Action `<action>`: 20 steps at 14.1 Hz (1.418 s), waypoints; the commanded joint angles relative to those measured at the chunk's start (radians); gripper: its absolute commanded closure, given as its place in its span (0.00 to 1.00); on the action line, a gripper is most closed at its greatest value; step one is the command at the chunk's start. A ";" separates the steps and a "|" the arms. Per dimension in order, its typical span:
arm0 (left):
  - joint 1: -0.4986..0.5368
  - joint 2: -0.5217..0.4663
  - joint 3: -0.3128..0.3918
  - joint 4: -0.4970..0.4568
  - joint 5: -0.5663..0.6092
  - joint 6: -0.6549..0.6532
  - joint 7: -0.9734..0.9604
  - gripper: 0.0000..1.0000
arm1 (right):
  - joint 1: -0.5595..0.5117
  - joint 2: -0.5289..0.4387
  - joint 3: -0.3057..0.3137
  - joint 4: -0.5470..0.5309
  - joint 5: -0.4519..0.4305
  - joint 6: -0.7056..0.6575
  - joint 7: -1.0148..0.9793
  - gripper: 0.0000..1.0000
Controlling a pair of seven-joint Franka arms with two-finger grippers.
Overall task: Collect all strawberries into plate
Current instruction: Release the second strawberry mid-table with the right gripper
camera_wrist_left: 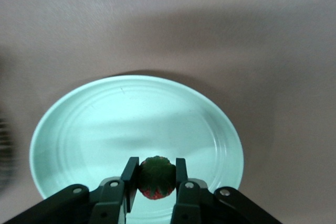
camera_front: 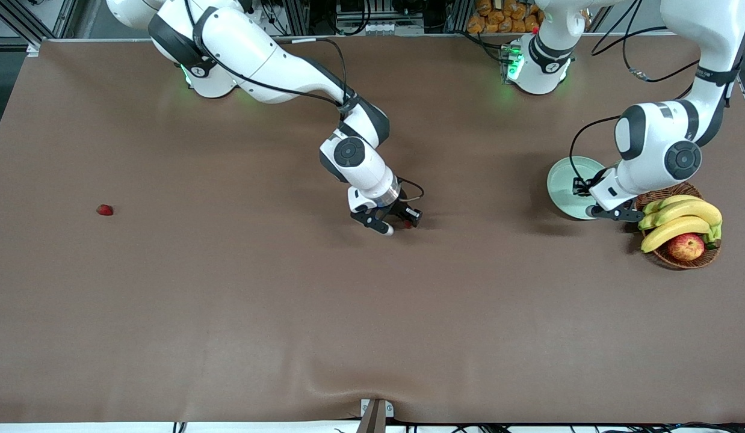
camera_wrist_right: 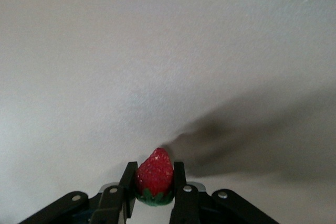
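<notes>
Left gripper point(camera_wrist_left: 156, 182): closed on a strawberry point(camera_wrist_left: 156, 177), green cap turned toward the wrist camera; it hangs over the plate point(camera_wrist_left: 79, 129), at centre right of the front view.
Why held there: the berry sits above the middle of the plate, so by my judgement the arm is placed to let it drop inside instead of on the desk point(camera_front: 372, 313).
Right gripper point(camera_wrist_right: 154, 184): closed on a second strawberry point(camera_wrist_right: 155, 174), red tip pointing away from the wrist, leafy cap between the fingers point(camera_wrist_right: 129, 182); it is low over the bare desk in the middle of the front view.
Why held there: the fingers pinch the berry across its broad end, a grip that probably keeps so small a fruit from slipping; whether it has left the desk surface I cannot tell.
Third strawberry point(camera_front: 105, 210): lies alone on the desk at middle left of the front view, toward the right arm's end, well apart from both grippers.
Plate contents: nothing rests in the visible part of the plate.
Basket point(camera_front: 685, 260): just beside the plate at the right of the front view, with bananas point(camera_front: 679, 219) and an apple point(camera_front: 685, 246); not part of the job.
Progress, as I judge it: no berry delivered, two in hand, one waiting.
</notes>
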 commanded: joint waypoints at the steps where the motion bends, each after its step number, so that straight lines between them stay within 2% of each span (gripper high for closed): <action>1: 0.023 0.018 -0.005 -0.009 0.018 0.018 0.018 0.66 | 0.032 0.006 -0.049 0.022 -0.006 -0.006 0.027 0.00; 3: 0.025 0.034 -0.005 -0.006 0.017 0.018 0.020 0.54 | 0.037 -0.034 -0.076 0.005 -0.008 -0.030 0.033 0.00; 4: 0.025 0.038 -0.005 -0.005 0.017 0.018 0.020 0.44 | 0.034 -0.074 -0.082 -0.013 -0.009 -0.075 0.031 0.00; 5: 0.023 0.036 -0.005 -0.003 0.017 0.018 0.020 0.25 | 0.026 -0.117 -0.096 -0.018 -0.009 -0.137 0.025 0.00; 6: 0.023 0.035 -0.005 0.000 0.017 0.018 0.015 0.00 | 0.022 -0.161 -0.114 -0.018 -0.011 -0.214 0.011 0.00; 8: 0.016 0.025 -0.007 0.012 0.017 0.013 0.009 0.00 | -0.018 -0.252 -0.138 -0.021 -0.009 -0.405 -0.111 0.00; 10: 0.005 0.015 -0.036 0.062 0.017 -0.021 0.000 0.00 | -0.116 -0.342 -0.136 -0.066 -0.009 -0.565 -0.226 0.00; 12: 0.004 0.016 -0.072 0.145 0.017 -0.091 -0.046 0.00 | -0.211 -0.434 -0.136 -0.174 -0.009 -0.587 -0.376 0.00; 14: 0.000 0.022 -0.141 0.222 0.015 -0.113 -0.119 0.00 | -0.326 -0.503 -0.136 -0.252 -0.008 -0.594 -0.554 0.00; 17: -0.024 0.054 -0.233 0.343 0.017 -0.114 -0.282 0.00 | -0.493 -0.522 -0.139 -0.278 -0.008 -0.665 -0.816 0.00; 20: -0.126 0.103 -0.237 0.440 0.015 -0.114 -0.339 0.00 | -0.682 -0.521 -0.139 -0.280 -0.009 -0.738 -1.100 0.00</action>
